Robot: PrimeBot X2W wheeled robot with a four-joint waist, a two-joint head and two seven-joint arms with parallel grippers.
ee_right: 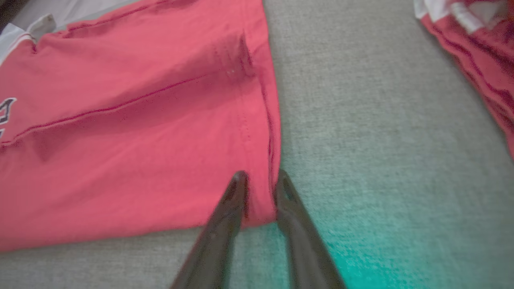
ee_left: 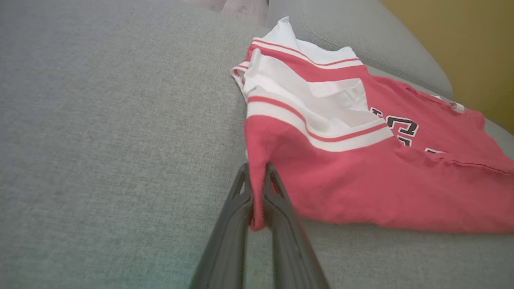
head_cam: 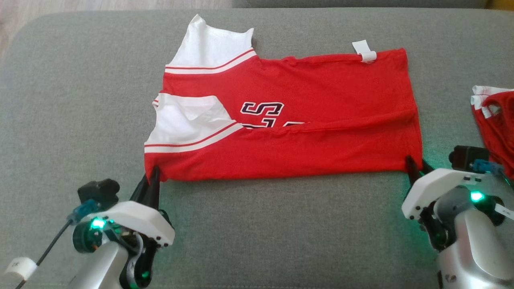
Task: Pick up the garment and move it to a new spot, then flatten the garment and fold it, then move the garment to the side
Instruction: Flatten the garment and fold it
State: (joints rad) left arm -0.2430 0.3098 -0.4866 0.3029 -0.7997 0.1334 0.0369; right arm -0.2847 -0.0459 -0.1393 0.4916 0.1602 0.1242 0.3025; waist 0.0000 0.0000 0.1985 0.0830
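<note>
Nearest, the left gripper (ee_left: 257, 172) pinches one corner of the red garment (head_cam: 305, 152) on the cushion (head_cam: 281, 224); the right gripper (ee_right: 260, 178) straddles another, whether clamped I cannot tell.

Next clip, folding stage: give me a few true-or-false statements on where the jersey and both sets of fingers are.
1. The red jersey with white striped sleeves lies on the grey fabric cushion. True.
2. The fingers of the left gripper hang open above the jersey. False: they are shut on its near left corner.
3. The fingers of the right gripper straddle the jersey's near right corner. True.
4. A second red and white garment lies at the cushion's left edge. False: it lies at the right edge.
</note>
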